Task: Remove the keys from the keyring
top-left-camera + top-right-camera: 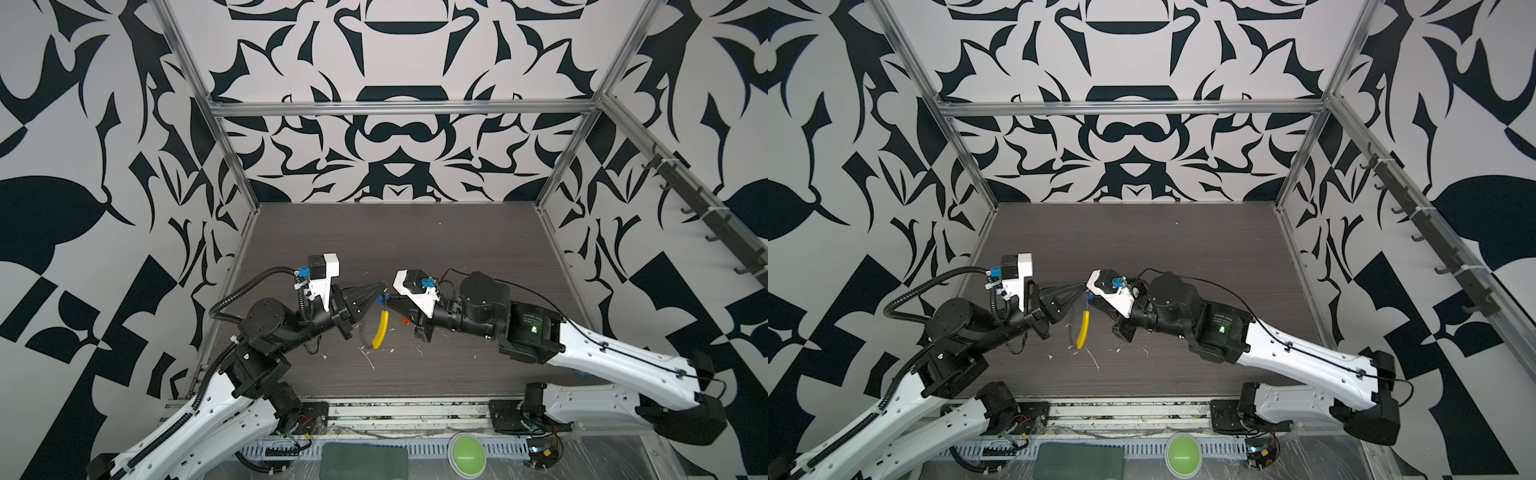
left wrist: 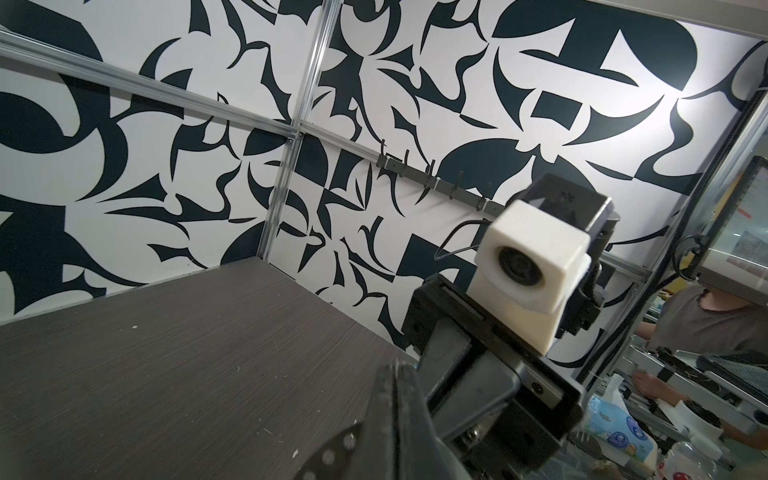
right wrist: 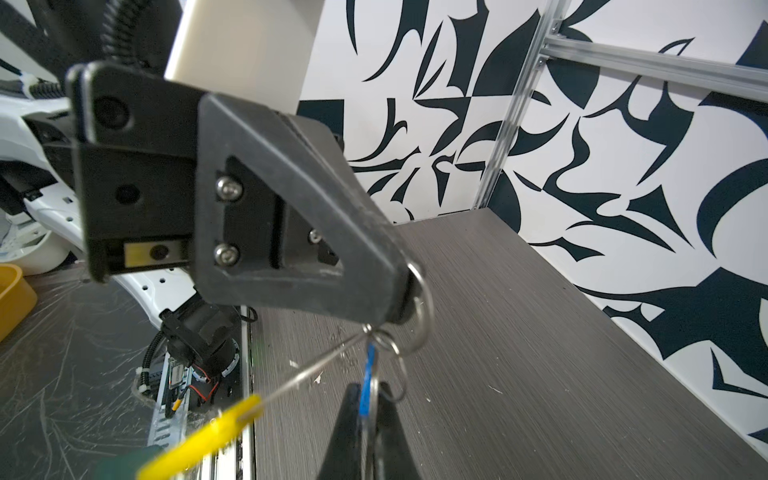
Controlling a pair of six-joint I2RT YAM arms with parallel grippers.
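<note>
One done: red key seems to lie loose on the counter, right of the keyring.
Left pincer: pinching keyring's top, dangling it.
Right pincer: clamped on blue key beside keyring's top.
Remaining: blue key.

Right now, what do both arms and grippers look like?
Both arms: white shells, black joints. The left arm carries a ribbed black hose, the right arm a thin black cable. The left gripper and right gripper have black triangular fingers.
</note>
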